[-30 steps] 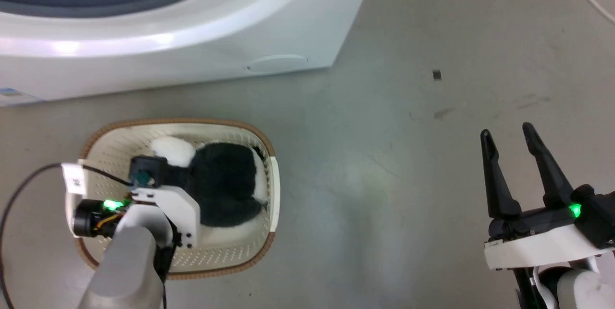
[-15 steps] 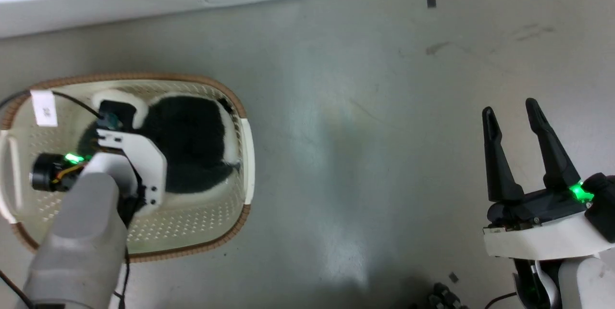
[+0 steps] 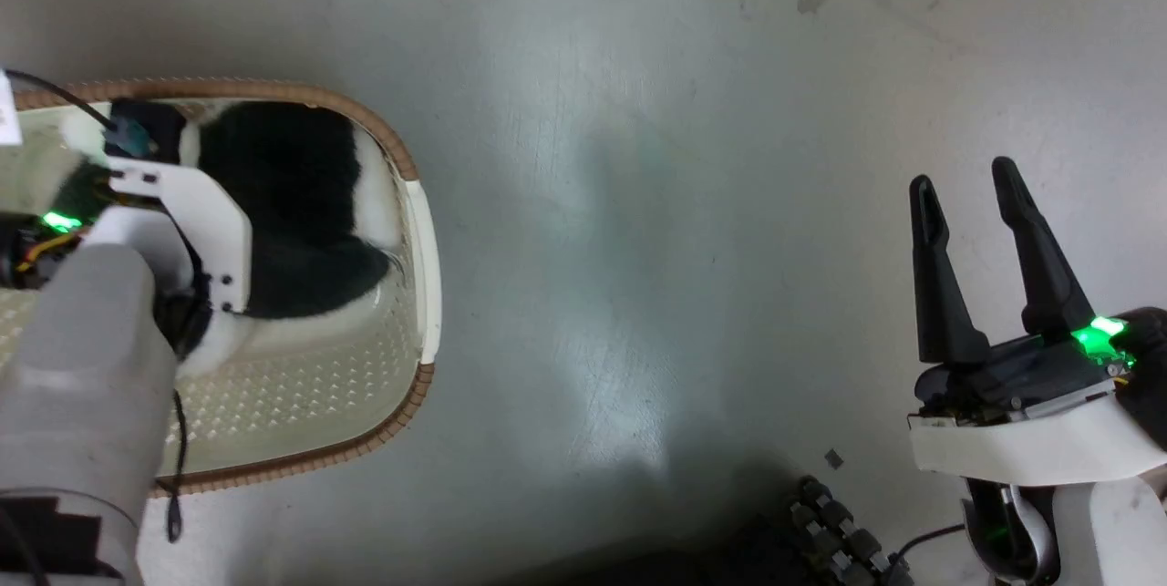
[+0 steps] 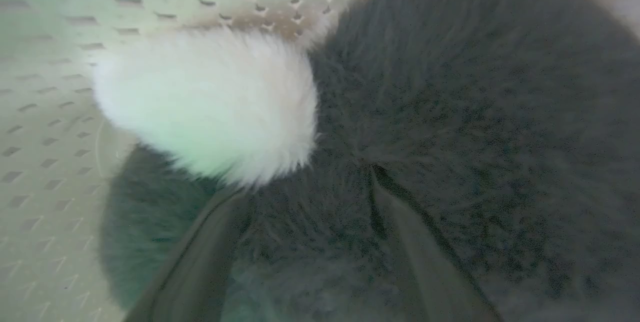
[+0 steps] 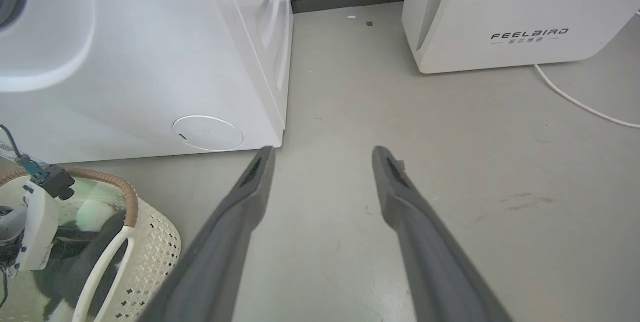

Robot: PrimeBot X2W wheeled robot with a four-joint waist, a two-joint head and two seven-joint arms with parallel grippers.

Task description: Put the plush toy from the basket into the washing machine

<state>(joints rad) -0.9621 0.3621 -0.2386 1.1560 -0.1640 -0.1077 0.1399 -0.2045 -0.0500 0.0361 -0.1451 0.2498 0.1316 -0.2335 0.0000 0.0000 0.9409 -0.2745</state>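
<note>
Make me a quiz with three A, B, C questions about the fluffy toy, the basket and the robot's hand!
1. Where is the plush toy? A under the basket; B inside it; C in the right gripper.
2. What colour is the basket's rim? A blue; B red; C brown.
3. How is the right gripper? A open and empty; B shut on the toy; C shut and empty.

Answers: 1 B, the toy lies within the basket's walls. 2 C, the woven-look edge is brown. 3 A, its fingers stand apart with nothing between them.
</note>
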